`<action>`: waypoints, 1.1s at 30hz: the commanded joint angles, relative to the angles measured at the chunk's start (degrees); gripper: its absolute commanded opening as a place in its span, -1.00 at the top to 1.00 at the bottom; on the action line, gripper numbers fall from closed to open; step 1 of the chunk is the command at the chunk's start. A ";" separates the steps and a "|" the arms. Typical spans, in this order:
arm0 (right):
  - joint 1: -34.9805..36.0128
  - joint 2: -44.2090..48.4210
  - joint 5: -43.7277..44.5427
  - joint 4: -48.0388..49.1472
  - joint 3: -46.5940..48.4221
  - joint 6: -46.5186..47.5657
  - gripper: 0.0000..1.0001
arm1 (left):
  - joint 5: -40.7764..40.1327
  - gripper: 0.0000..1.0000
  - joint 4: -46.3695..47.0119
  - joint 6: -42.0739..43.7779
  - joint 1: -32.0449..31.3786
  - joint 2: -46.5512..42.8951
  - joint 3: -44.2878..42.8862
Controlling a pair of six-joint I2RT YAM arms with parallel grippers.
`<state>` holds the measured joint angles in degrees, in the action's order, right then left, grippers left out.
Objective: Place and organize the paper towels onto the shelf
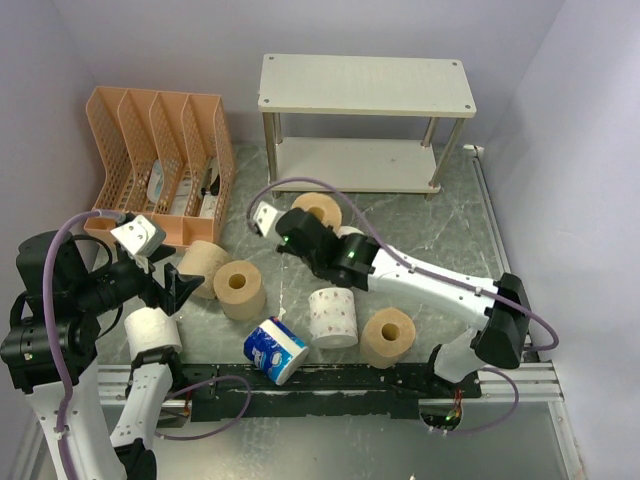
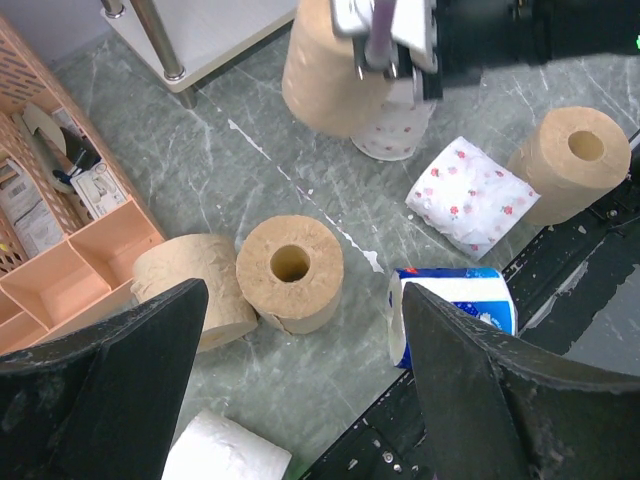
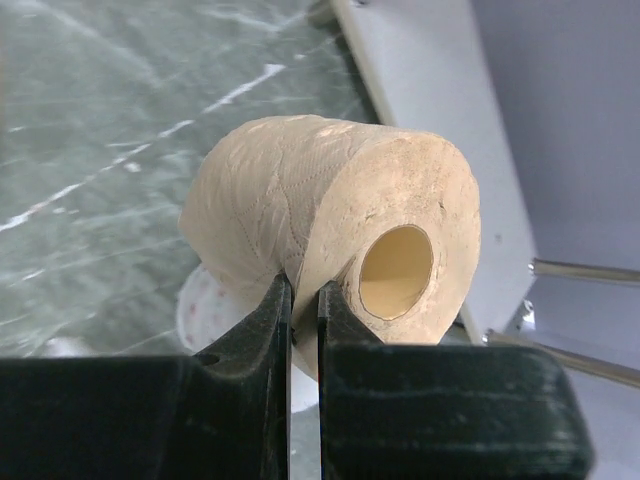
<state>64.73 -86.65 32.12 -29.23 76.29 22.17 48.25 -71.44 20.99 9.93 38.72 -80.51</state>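
Observation:
My right gripper point(image 1: 305, 222) is shut on the rim of a tan-brown roll point(image 1: 320, 207), pinching its wall point(image 3: 330, 220) between the fingertips point(image 3: 272, 310). It holds the roll in front of the two-tier shelf point(image 1: 365, 85), above a pink-printed white roll point(image 3: 200, 310). My left gripper point(image 1: 175, 285) is open and empty, above the table with an upright tan roll point(image 2: 290, 270) ahead of its gap point(image 2: 300, 400). Loose on the table are a tan roll on its side point(image 2: 190, 290), a blue-white wrapped roll point(image 2: 460, 300), a printed roll point(image 2: 470, 195), another tan roll point(image 2: 575, 160) and a plain white roll point(image 2: 225, 455).
An orange mesh file organizer point(image 1: 160, 160) holding small items stands at the back left, close to the left gripper. The shelf's lower board point(image 3: 430, 80) and a silver leg point(image 3: 580, 270) lie just beyond the held roll. A black rail point(image 1: 330, 385) runs along the near table edge.

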 commanded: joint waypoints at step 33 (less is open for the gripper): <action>-41.19 -8.59 -3.76 51.22 -10.78 34.14 1.00 | -0.20 -0.87 1.17 -0.81 1.19 -1.74 0.08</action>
<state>23.81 -92.71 24.49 9.63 66.19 53.21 48.18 -71.40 20.93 10.41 37.50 -80.51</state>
